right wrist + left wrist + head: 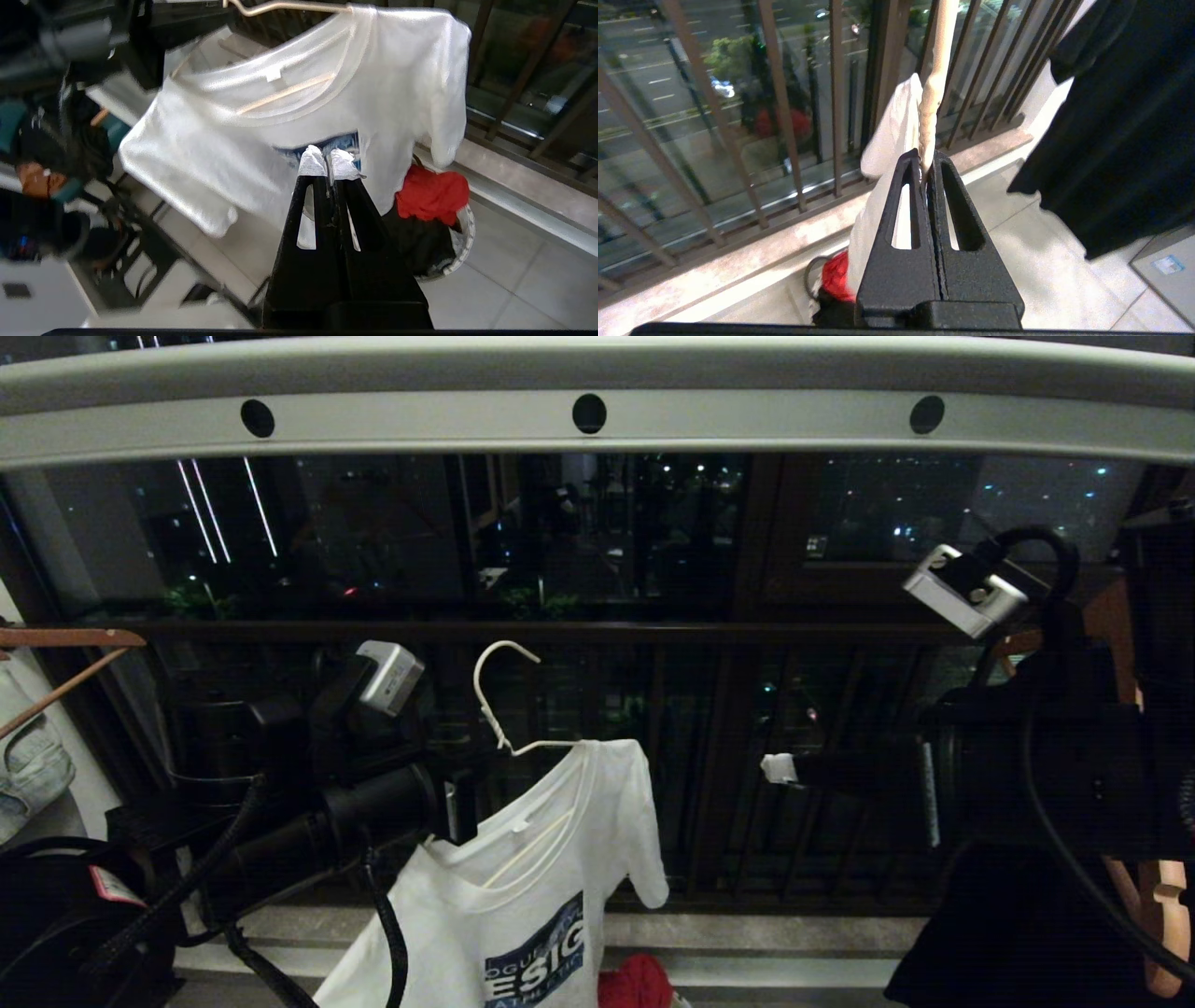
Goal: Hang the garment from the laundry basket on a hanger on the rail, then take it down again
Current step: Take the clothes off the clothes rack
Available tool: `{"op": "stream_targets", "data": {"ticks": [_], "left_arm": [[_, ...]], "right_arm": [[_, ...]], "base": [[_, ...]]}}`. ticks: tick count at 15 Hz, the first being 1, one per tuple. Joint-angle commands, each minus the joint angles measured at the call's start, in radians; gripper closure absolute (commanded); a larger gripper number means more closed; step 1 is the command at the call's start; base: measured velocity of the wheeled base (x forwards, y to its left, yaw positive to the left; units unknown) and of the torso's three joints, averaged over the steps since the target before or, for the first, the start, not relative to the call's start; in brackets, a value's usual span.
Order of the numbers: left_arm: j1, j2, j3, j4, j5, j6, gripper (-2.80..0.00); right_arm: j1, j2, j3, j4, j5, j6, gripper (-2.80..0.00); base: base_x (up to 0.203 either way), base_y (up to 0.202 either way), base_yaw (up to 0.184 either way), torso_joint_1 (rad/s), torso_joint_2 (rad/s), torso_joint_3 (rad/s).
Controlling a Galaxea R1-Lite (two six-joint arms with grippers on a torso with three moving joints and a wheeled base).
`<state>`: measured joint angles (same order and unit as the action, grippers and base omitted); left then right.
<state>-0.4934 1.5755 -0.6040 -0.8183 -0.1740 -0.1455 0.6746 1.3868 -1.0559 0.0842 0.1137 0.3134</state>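
Note:
The white T-shirt garment point(560, 840) with its dark blue chest print hangs on the thin white wire hanger point(495, 700). The hanger's hook is in the air, well below the pale rail point(597, 420) with round holes. My left gripper point(927, 157) is shut on the hanger's twisted neck just below the hook and carries it. My right gripper point(780, 768), with white-taped tips, is shut and empty. It stands to the right of the shirt, apart from it, and points at the chest print point(343, 142). The laundry basket point(467, 233) sits on the floor under the shirt.
A red cloth point(432, 193) and a dark garment lie in the basket. A black garment point(1120, 116) hangs at the right. Brown wooden hangers point(65, 639) and denim are at the left. The dark window railing point(597, 633) runs behind the shirt.

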Motion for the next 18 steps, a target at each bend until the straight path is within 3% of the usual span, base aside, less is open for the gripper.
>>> {"op": "stream_targets", "data": {"ticks": [1, 6, 12, 13, 15, 18], "left_arm": [[-0.002, 0.042, 0.010, -0.066, 0.002, -0.014, 0.00], [-0.072, 0.156, 0.032, -0.232, 0.132, -0.019, 0.00], [-0.105, 0.181, 0.046, -0.329, 0.153, -0.052, 0.00], [-0.114, 0.181, 0.046, -0.329, 0.162, -0.054, 0.00], [-0.131, 0.180, 0.046, -0.329, 0.172, -0.057, 0.00], [-0.142, 0.181, 0.040, -0.329, 0.197, -0.058, 0.00]], "right_arm": [[0.005, 0.075, 0.003, -0.027, -0.003, 0.010, 0.00], [0.008, 0.190, 0.029, -0.091, -0.043, 0.015, 0.00], [0.046, 0.347, 0.082, -0.273, -0.160, 0.025, 0.00], [0.058, 0.371, 0.103, -0.348, -0.203, 0.026, -2.80], [0.083, 0.421, 0.123, -0.447, -0.292, 0.024, -2.80], [0.124, 0.467, 0.121, -0.471, -0.388, 0.023, -2.80]], "base": [[0.000, 0.000, 0.000, 0.000, 0.00, 0.000], [0.000, 0.000, 0.000, 0.000, 0.00, 0.000], [0.000, 0.000, 0.000, 0.000, 0.00, 0.000], [0.000, 0.000, 0.000, 0.000, 0.00, 0.000], [0.000, 0.000, 0.000, 0.000, 0.00, 0.000], [0.000, 0.000, 0.000, 0.000, 0.00, 0.000]]}}
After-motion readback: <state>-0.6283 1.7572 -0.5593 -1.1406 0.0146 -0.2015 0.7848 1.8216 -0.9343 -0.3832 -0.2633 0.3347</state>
